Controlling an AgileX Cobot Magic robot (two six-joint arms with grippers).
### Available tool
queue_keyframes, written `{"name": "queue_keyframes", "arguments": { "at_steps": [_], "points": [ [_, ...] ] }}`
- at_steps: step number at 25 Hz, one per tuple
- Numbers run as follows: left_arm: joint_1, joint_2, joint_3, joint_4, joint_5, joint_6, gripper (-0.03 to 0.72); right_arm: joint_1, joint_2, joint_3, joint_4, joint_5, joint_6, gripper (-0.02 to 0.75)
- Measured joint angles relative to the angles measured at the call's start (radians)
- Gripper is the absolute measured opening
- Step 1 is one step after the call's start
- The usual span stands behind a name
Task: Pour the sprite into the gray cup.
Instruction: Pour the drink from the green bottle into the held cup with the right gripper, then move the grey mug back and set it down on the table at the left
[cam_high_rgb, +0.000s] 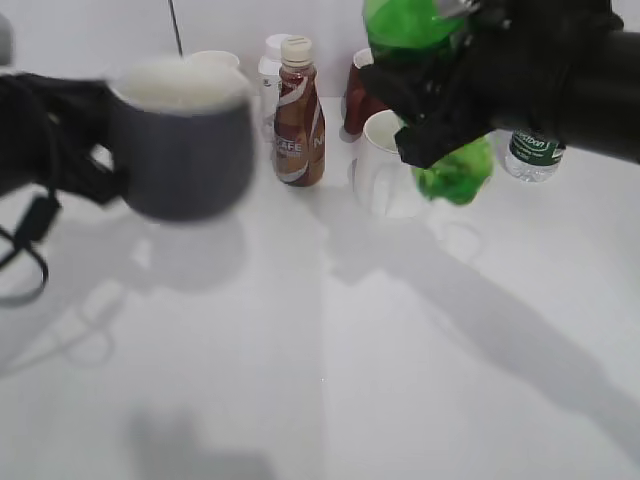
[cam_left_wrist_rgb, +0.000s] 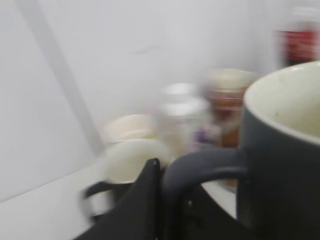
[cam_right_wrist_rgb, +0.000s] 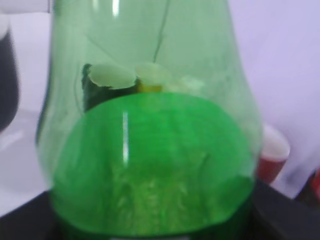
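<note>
The gray cup (cam_high_rgb: 183, 150), dark with a white inside, hangs blurred in the air at the left. My left gripper (cam_high_rgb: 95, 145) is shut on its loop handle; the left wrist view shows the handle (cam_left_wrist_rgb: 200, 167) pinched beside the black finger (cam_left_wrist_rgb: 172, 197) and the cup's body (cam_left_wrist_rgb: 282, 160) at the right. The sprite (cam_high_rgb: 425, 25), a translucent green bottle, is held raised at the upper right, its lower part (cam_high_rgb: 458, 172) showing below the arm. My right gripper (cam_high_rgb: 440, 95) is shut on it. In the right wrist view the sprite (cam_right_wrist_rgb: 150, 150) fills the frame; the jaws show at the bottom edge.
A brown coffee bottle (cam_high_rgb: 299, 115) stands at the back middle, with a white-capped bottle (cam_high_rgb: 272, 70) behind it. A white mug (cam_high_rgb: 385, 165), a red-brown cup (cam_high_rgb: 358, 95), a yellow cup (cam_high_rgb: 215, 60) and a clear water bottle (cam_high_rgb: 532, 150) stand along the back. The cola bottle (cam_left_wrist_rgb: 300, 42) shows far off.
</note>
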Motion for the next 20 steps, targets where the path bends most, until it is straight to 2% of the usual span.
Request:
{"name": "queue_keyframes", "arguments": {
  "at_steps": [3,6,10,20],
  "points": [
    [0.092,0.088,0.000,-0.091,-0.133,0.008,0.043,-0.024,0.000,0.024,0.107,0.001,0.040,0.426],
    [0.144,0.204,0.000,-0.116,-0.271,0.014,0.043,-0.094,0.000,0.055,0.182,-0.023,0.057,0.426],
    [0.156,0.372,0.000,-0.119,-0.450,0.069,0.043,-0.174,0.000,0.097,0.209,-0.072,0.087,0.426],
    [0.158,0.612,-0.001,-0.192,-0.564,0.090,0.043,-0.179,0.000,0.104,0.193,-0.080,0.100,0.426]
  ]
}}
